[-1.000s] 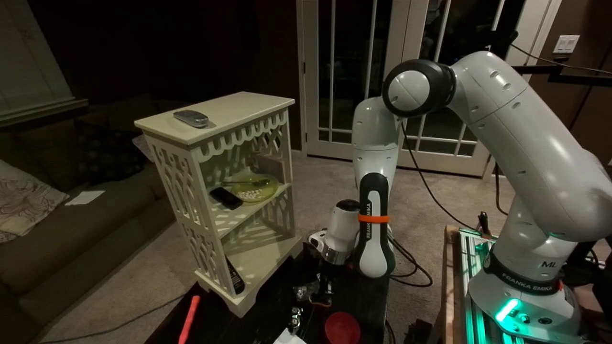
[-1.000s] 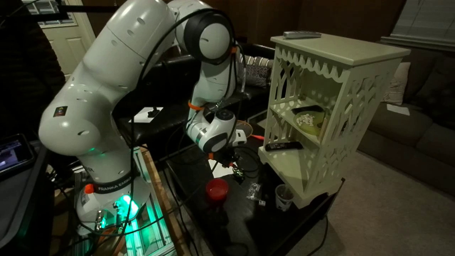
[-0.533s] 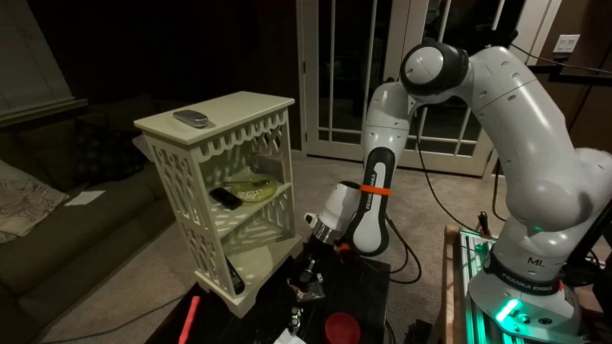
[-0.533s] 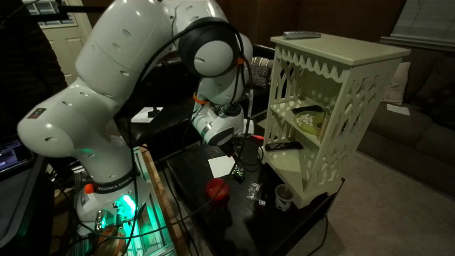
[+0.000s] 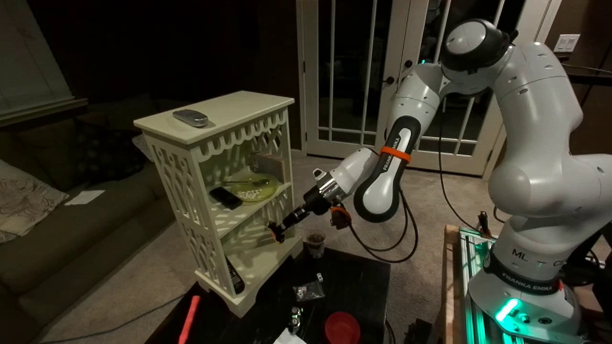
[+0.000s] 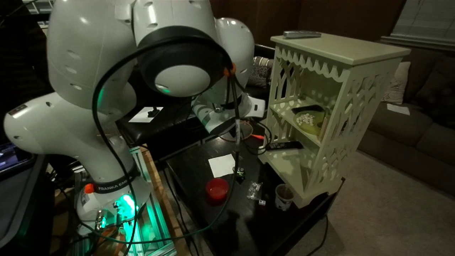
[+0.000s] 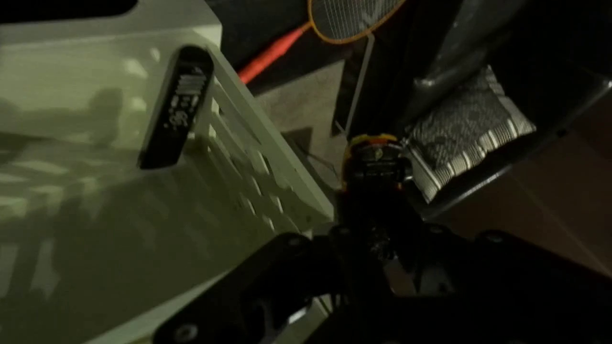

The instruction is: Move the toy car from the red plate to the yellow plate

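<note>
Clutching a dark, orange-trimmed toy car [image 7: 376, 165]

Clamped on it, the black gripper [image 5: 282, 229] hangs before the lower compartment [image 5: 259, 262] of the cream lattice shelf unit [image 5: 246, 107]. The pale yellow round plate [image 5: 268, 191] sits one level up; the bright red round plate [image 5: 342, 328], on the black table [image 5: 356, 279].

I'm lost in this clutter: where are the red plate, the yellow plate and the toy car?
Red plate [image 5: 342, 327], in an exterior view: its inside.
Yellow plate [image 5: 269, 189], in an exterior view: its bare side.
Toy car [image 7: 375, 165], wrist view: its orange-edged end.
</note>
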